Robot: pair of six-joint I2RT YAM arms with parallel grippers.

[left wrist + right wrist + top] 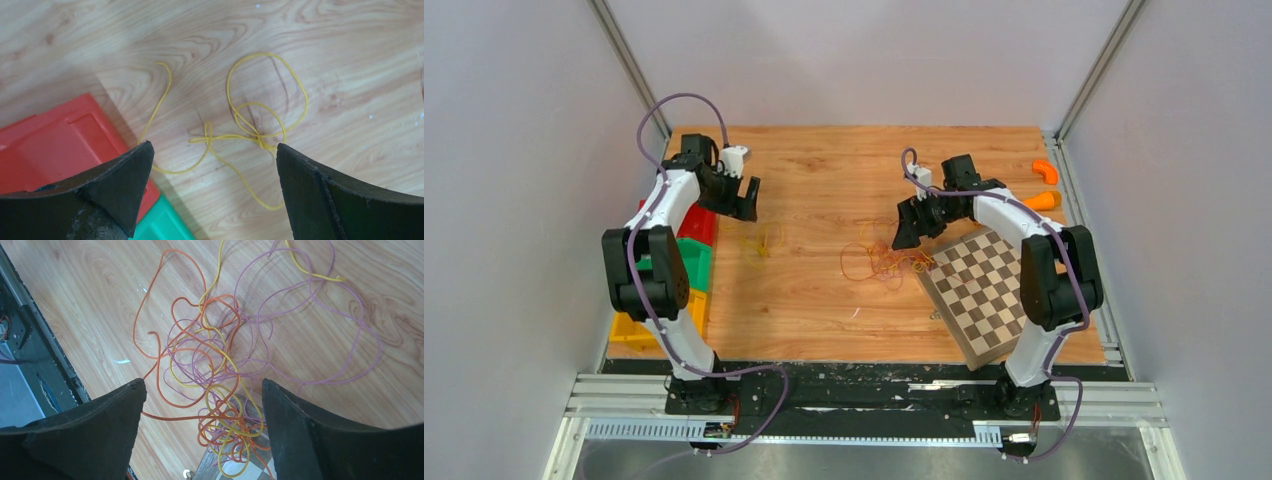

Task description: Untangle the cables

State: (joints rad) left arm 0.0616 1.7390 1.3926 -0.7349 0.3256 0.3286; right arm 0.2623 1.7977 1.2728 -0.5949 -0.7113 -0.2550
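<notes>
On the wooden surface (pixel 824 180), left of centre, one yellow cable (pixel 259 140) lies by itself, well apart from the rest. It is curled into a couple of loops with a small knot where the strands cross, and one end trails toward the red bin (pixel 55 145) and green bin (pixel 162 225). The left hand (pixel 212 150) hovers just above it with its jaws spread wide and nothing between them.

Near the middle of the surface sits the main tangle (pixel 215 380): orange, yellow and lilac strands wound through one another. Its densest knot rests on the near corner of the chessboard (pixel 984 290), and looser loops fan out over the wood. The right hand (pixel 202 385) hangs over this heap, likewise wide open and empty.

By the look of it, one strand is already free of the bundle and both hands are between grasps, so the step in hand is lowering the left hand to grasp the loose yellow cable. That move likely calls for the left hand to close on that separate cable, while the right hand stays still. These strands are thin and springy, so a pinch low against the surface seems needed. A careless pull could tighten the knot.
</notes>
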